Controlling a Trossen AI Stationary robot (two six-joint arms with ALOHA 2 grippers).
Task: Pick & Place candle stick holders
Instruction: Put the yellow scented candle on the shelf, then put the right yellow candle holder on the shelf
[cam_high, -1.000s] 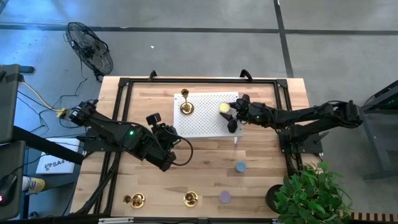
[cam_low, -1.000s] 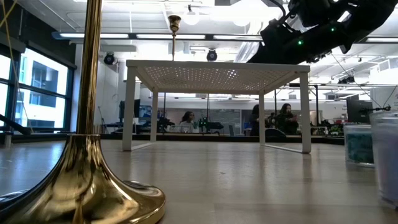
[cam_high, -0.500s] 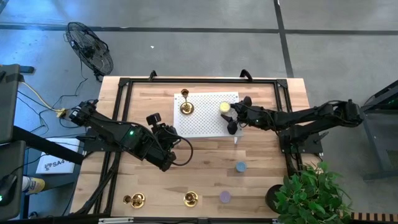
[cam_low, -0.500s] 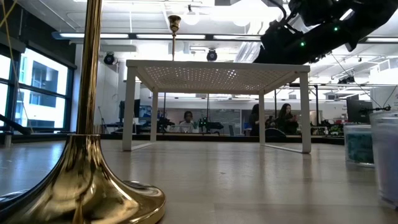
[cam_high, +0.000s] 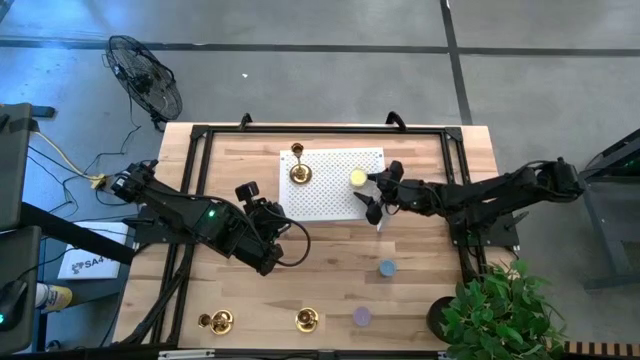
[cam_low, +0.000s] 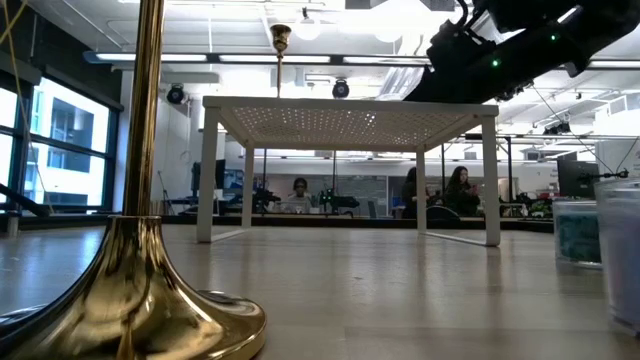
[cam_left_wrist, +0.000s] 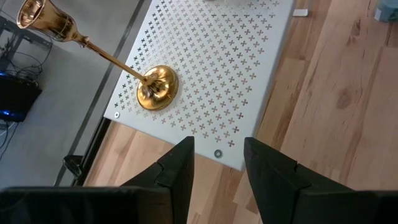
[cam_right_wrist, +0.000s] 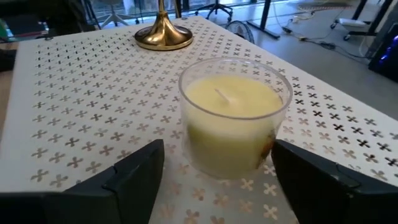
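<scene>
One gold candlestick (cam_high: 298, 172) stands by its round base on the white perforated stand (cam_high: 325, 200); it also shows in the left wrist view (cam_left_wrist: 155, 87). Two more candlesticks (cam_high: 215, 321) (cam_high: 307, 320) stand near the table's near edge. My right gripper (cam_high: 372, 195) is open at the stand's right edge. Its fingers (cam_right_wrist: 134, 174) stand apart on either side of a yellow candle in a glass (cam_right_wrist: 233, 121) with one finger against the glass. My left gripper (cam_left_wrist: 217, 149) is open and empty over the table just off the stand's near left corner (cam_high: 278, 222).
A blue candle (cam_high: 386, 267) and a purple candle (cam_high: 362, 316) stand on the wood at the near right. A potted plant (cam_high: 495, 310) is at the near right corner. The black frame rails (cam_high: 320, 130) run around the table. One candlestick base fills the low view's left (cam_low: 140, 290).
My right gripper has opened a little wider and shifted slightly, still around the yellow candle. The candle stays on the stand. My left arm has kept still.
</scene>
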